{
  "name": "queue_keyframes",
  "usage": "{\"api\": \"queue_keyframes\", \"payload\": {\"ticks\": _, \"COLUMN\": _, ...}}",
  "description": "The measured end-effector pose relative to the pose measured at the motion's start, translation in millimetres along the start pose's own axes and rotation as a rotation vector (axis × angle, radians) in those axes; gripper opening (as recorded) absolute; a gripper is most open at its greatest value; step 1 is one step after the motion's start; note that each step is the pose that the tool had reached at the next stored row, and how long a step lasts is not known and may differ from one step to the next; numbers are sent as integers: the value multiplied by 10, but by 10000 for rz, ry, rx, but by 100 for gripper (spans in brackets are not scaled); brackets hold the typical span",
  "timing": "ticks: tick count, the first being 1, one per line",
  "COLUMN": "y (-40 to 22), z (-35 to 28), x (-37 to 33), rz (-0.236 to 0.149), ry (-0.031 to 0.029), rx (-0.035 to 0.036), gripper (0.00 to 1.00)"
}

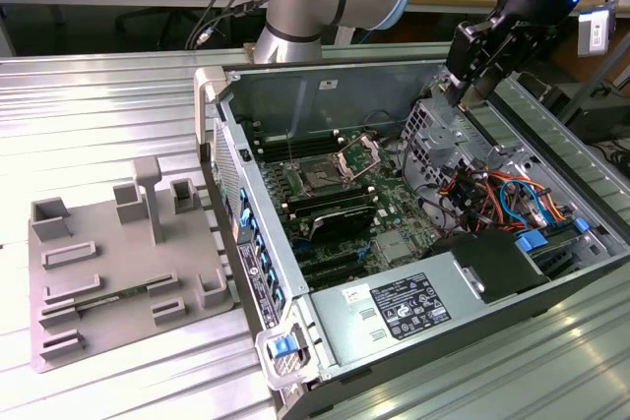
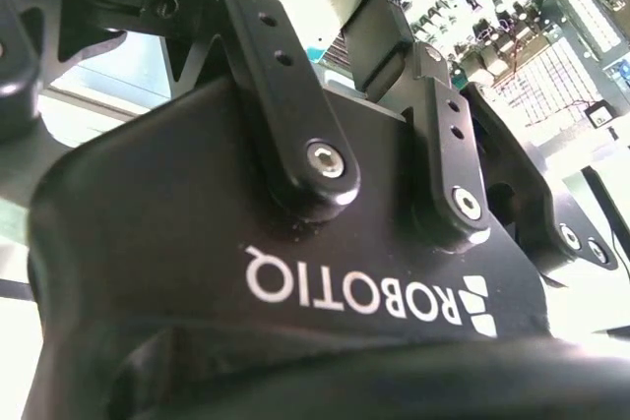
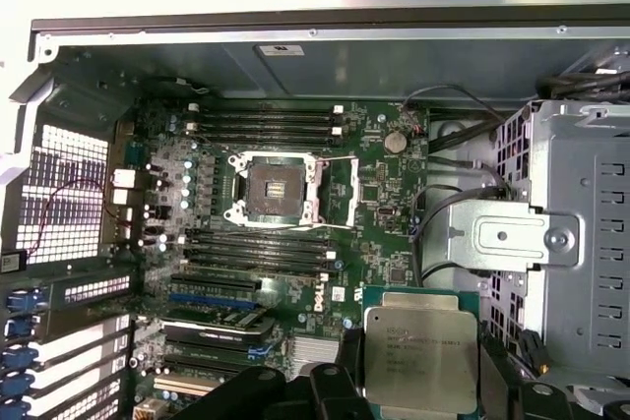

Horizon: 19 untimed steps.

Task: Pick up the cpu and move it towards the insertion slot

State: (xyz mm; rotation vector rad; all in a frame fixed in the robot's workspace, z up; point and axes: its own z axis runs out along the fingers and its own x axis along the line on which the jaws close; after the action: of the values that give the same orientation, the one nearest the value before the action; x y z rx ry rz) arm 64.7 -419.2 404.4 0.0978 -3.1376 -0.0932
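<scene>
The cpu (image 3: 421,353), a flat square chip with a silvery top, sits between two dark fingers (image 3: 344,366) of my gripper (image 3: 421,386) in the first wrist view. The gripper is shut on it. In that view the insertion slot (image 3: 272,189), a dark square socket with its shiny metal frame swung open, lies on the green board some way from the chip. In the exterior view my gripper (image 1: 465,93) hangs above the case's far right corner, over the drive cage, and the insertion slot (image 1: 320,177) lies lower and toward that view's left. The second wrist view shows the gripper body (image 2: 295,272) from close up.
The open computer case (image 1: 221,135) lies on a ribbed metal table. A metal drive cage (image 3: 576,233) and coloured cables (image 1: 492,194) crowd the case's right side. Long black memory slots (image 3: 261,123) flank the socket. A grey tray (image 1: 128,263) with raised frames sits left of the case.
</scene>
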Motion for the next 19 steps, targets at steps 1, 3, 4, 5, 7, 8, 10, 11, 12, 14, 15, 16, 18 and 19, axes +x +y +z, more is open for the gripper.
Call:
{"api": "queue_keyframes", "payload": {"ticks": 1, "y": -1, "z": 0, "x": -8, "rz": 0, "ry": 1, "rx": 0, "gripper": 55}}
{"api": "queue_keyframes", "payload": {"ticks": 3, "y": -2, "z": 0, "x": -25, "rz": 0, "ry": 0, "rx": 0, "gripper": 55}}
{"api": "queue_keyframes", "payload": {"ticks": 4, "y": -2, "z": 0, "x": -31, "rz": 0, "ry": 0, "rx": 0, "gripper": 55}}
{"api": "queue_keyframes", "payload": {"ticks": 5, "y": -2, "z": 0, "x": -37, "rz": 0, "ry": 0, "rx": 0, "gripper": 55}}
{"api": "queue_keyframes", "payload": {"ticks": 7, "y": -3, "z": 0, "x": -55, "rz": 0, "ry": 0, "rx": 0, "gripper": 55}}
{"api": "queue_keyframes", "payload": {"ticks": 8, "y": -4, "z": 0, "x": -62, "rz": -1, "ry": 1, "rx": 0, "gripper": 55}}
{"api": "queue_keyframes", "payload": {"ticks": 10, "y": -5, "z": 0, "x": -78, "rz": 0, "ry": 0, "rx": 0, "gripper": 55}}
{"api": "queue_keyframes", "payload": {"ticks": 11, "y": -5, "z": 0, "x": -85, "rz": 0, "ry": 1, "rx": 0, "gripper": 55}}
{"api": "queue_keyframes", "payload": {"ticks": 12, "y": -6, "z": 0, "x": -95, "rz": 0, "ry": 0, "rx": 0, "gripper": 55}}
{"api": "queue_keyframes", "payload": {"ticks": 14, "y": -7, "z": 0, "x": -108, "rz": 0, "ry": 0, "rx": 0, "gripper": 55}}
{"api": "queue_keyframes", "payload": {"ticks": 15, "y": -7, "z": 0, "x": -111, "rz": 0, "ry": 0, "rx": 0, "gripper": 55}}
{"api": "queue_keyframes", "payload": {"ticks": 16, "y": -7, "z": 0, "x": -111, "rz": 1, "ry": 0, "rx": 0, "gripper": 55}}
{"api": "queue_keyframes", "payload": {"ticks": 18, "y": -7, "z": 0, "x": -112, "rz": 0, "ry": 0, "rx": 0, "gripper": 55}}
{"api": "queue_keyframes", "payload": {"ticks": 19, "y": -7, "z": 0, "x": -112, "rz": 0, "ry": 0, "rx": 0, "gripper": 55}}
